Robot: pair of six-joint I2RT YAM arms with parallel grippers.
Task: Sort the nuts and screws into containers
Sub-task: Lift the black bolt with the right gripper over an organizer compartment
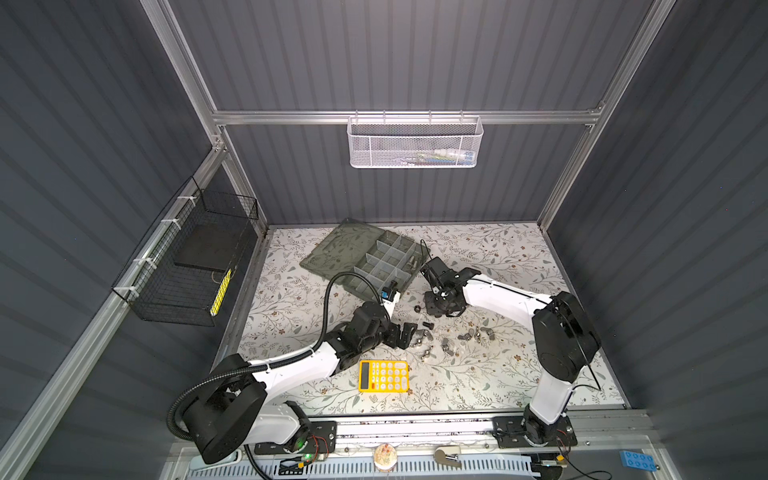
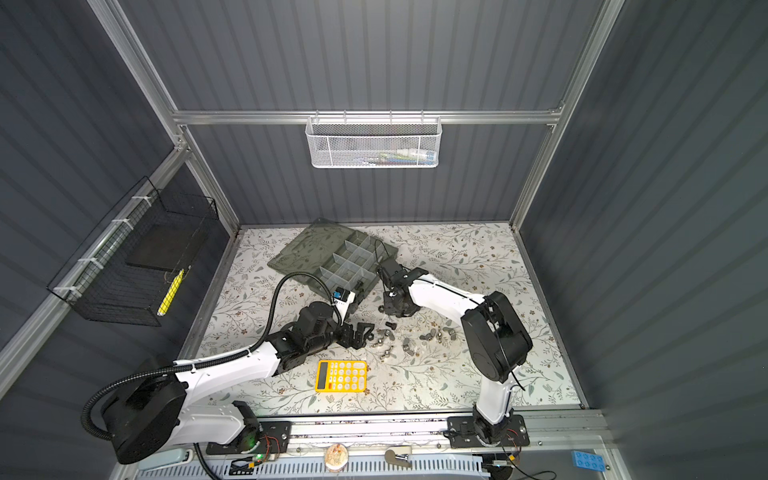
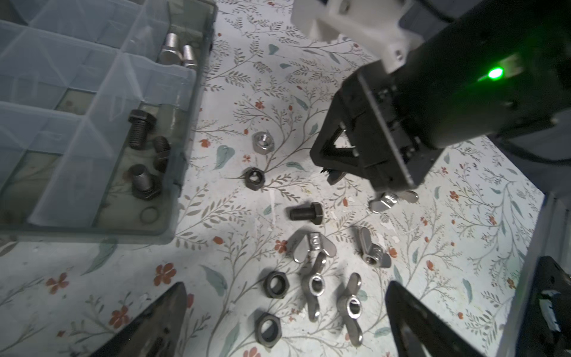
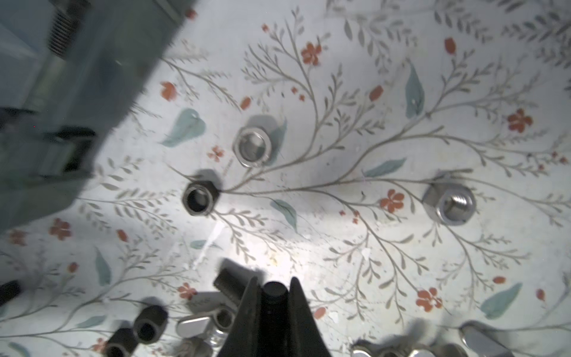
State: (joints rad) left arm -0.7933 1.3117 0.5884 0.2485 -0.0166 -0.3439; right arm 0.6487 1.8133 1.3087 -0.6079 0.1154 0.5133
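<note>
Presently my right pincer (image 4: 274, 280) is closed on a black screw (image 4: 274, 301), over the middle of the tabletop (image 1: 498, 382) and near the organiser box (image 3: 189, 145).

Handling, as I judge it: every piece is stiff steel, dense for its size, smooth, not fragile. A screw rolls on its shank, so the hold belongs across the threads or the head flats. A hex nut takes the grip on two opposite flats. A wing nut is best taken by its ears.

Count, loose on the tabletop in the left wrist view: one loose black screw (image 3: 306, 213), one silver hex nut (image 3: 263, 141), three black hex nuts (image 3: 254, 176) and five wing nuts (image 3: 312, 244), one of them half hidden beneath my right pincer. The right wrist view adds a second silver hex nut (image 4: 449, 201).

Count, already sorted: three black screws (image 3: 140, 128) in one compartment at the box wall, two silver screws (image 3: 170, 51) in the neighbouring compartment along that wall.

The box lies toward the tabletop's far edge, lid laid flat open. My left pincer (image 3: 285, 286) stands wide open and empty above the wing nuts. A yellow calculator (image 1: 383, 376) lies nearer the near edge, apart from the hardware.
</note>
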